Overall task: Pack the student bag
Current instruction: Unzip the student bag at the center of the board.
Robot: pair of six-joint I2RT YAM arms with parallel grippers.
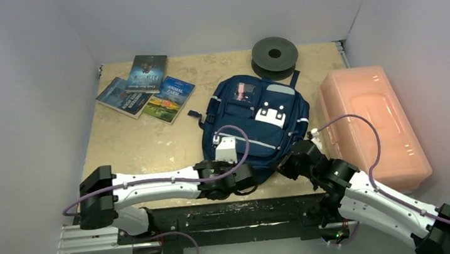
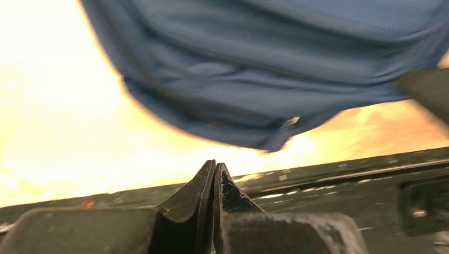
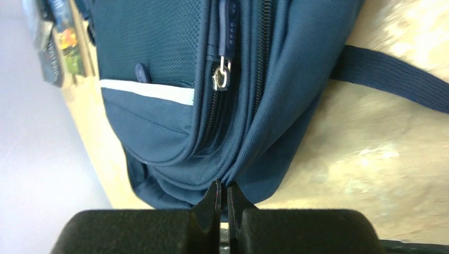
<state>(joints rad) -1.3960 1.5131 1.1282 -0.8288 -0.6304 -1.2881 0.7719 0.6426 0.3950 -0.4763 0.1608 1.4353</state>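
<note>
Student bag (image 1: 253,121) is lying flat, front pockets up, in the middle of the table (image 1: 143,154), between the three books (image 1: 143,88) at the far left and the pink box (image 1: 370,124) at the right; a dark spool (image 1: 274,55) is sitting just behind it.

Left fingers (image 2: 204,193) are pressing flat against each other with nothing between them; blue fabric is hanging blurred above and ahead of them, apart from the tips.

Right fingers (image 3: 210,201) are likewise closing on themselves, tips sitting at the bag's near seam; whether a fold is being pinched, I cannot tell.

Zipper pull (image 3: 221,76) is resting partway along its track; whether the main compartment is gaping enough for loading is not showing.

Risks as I am judging them:
- the left fingers are gripping nothing, so any pull would be missing the fabric and leaving the bag unsupported on that side;
- the right tips are bearing on a slick seam; a push here could be sliding the whole bag toward the spool or against the box rather than opening it;
- the loose strap (image 3: 392,74) is trailing on the table near the right arm and could be snagging it;
- the books are lying well apart, so a bag that is shifting or sagging shut would be spoiling any later insertion.
</note>
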